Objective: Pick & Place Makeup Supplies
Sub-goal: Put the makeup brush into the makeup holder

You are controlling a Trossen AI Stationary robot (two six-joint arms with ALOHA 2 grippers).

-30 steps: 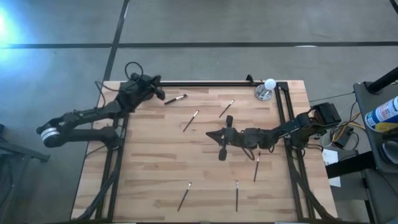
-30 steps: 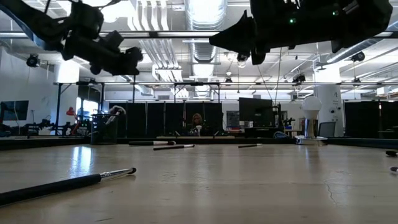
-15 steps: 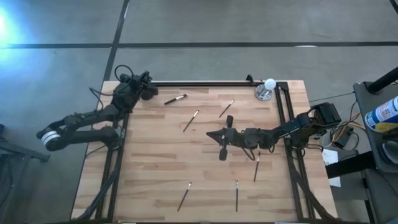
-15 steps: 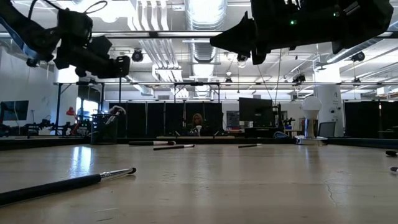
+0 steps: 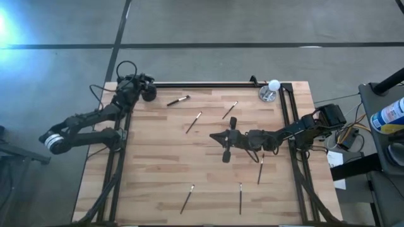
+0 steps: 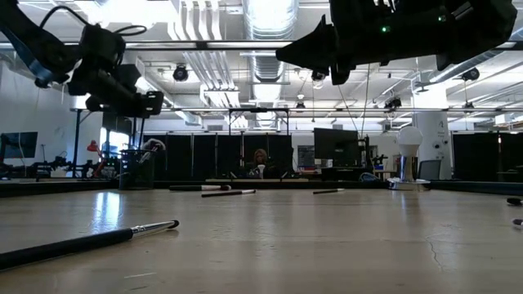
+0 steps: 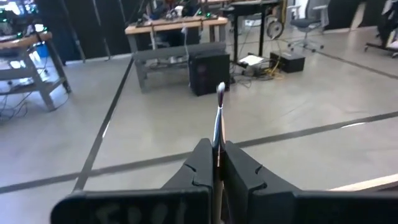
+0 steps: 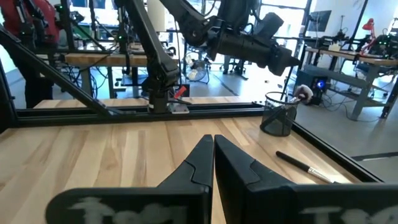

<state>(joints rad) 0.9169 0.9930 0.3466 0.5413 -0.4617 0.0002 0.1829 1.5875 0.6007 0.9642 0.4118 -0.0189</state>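
Pale wooden planks make up the worktop (image 5: 158, 157), ringed by a dark frame, with grey concrete floor around it. At the upper left of the high view the left end effector (image 5: 140, 84) hangs over the worktop's far left corner, its fingers clamped on a thin makeup brush (image 7: 219, 118) whose pale tip points away from the wrist camera. Just beside it stands a small black cup (image 5: 149, 94) with a fluffy brush head showing above the rim in the right wrist view.

Near the centre, the right end effector (image 5: 222, 140) hovers above the wood with its fingers pressed together and nothing between them.

Loose brushes lie scattered: one (image 5: 178, 100) near the cup, two (image 5: 194, 122) (image 5: 230, 110) in the upper middle, one (image 5: 260, 170) right of centre, and two (image 5: 187, 198) (image 5: 240, 197) along the lower edge. A white ball on a silver base (image 5: 271, 90) sits at the upper right corner.
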